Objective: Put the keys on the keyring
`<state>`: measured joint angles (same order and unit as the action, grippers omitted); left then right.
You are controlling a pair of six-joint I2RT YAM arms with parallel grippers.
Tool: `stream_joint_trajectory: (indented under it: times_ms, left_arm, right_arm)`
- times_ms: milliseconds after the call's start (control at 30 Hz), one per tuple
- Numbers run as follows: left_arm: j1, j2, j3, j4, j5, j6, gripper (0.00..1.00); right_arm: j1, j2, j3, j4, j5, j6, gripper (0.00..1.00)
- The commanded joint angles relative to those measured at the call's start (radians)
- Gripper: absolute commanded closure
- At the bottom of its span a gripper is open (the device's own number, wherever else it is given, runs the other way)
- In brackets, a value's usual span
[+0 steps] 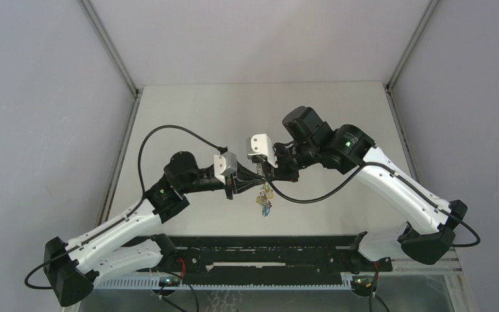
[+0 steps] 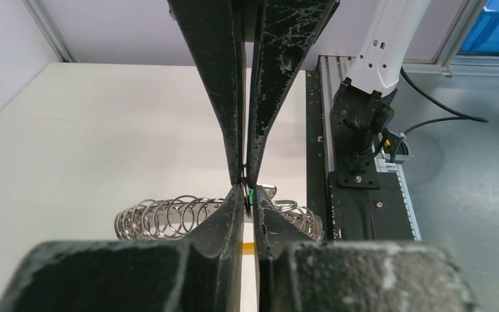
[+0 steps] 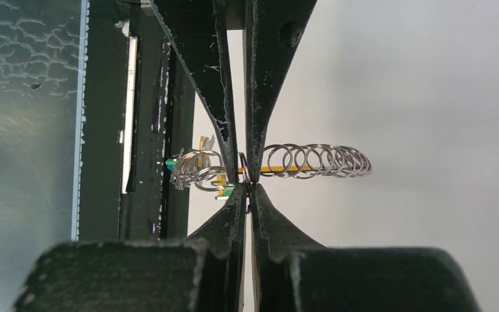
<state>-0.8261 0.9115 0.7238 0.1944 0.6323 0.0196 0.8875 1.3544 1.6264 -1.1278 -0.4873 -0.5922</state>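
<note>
The keyring (image 2: 164,218) is a springy coil of silvery wire. It hangs in the air between my two grippers. My left gripper (image 2: 245,188) is shut on one thin loop of it, and the coil runs out to both sides of the fingers. My right gripper (image 3: 245,177) is shut on the keyring (image 3: 316,160) too. In the top view the left gripper (image 1: 252,178) and right gripper (image 1: 268,174) meet tip to tip above the table. The keys (image 1: 264,203) dangle below them. Green and blue heads (image 3: 223,193) show among bunched loops.
The white table (image 1: 234,117) lies below the grippers. A black rail (image 1: 266,250) runs along its near edge between the arm bases. Grey walls and metal posts close in the sides and back.
</note>
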Motion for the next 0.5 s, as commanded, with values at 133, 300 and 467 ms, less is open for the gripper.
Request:
stream_joint_trajectory:
  times_ms: [133, 300, 467]
  left_arm:
    - [0.003, -0.003, 0.058, -0.021, 0.002, 0.015, 0.96]
    - [0.004, -0.002, 0.069, -0.040, 0.001, 0.017, 1.00]
    - [0.004, -0.006, 0.064, -0.042, -0.034, 0.010, 1.00]
  right_arm:
    - [0.012, -0.041, 0.033, 0.049, -0.008, -0.019, 1.00]
    - [0.014, -0.046, 0.033, 0.055, -0.009, -0.017, 1.00]
    - [0.016, -0.046, 0.031, 0.057, -0.004, -0.016, 1.00]
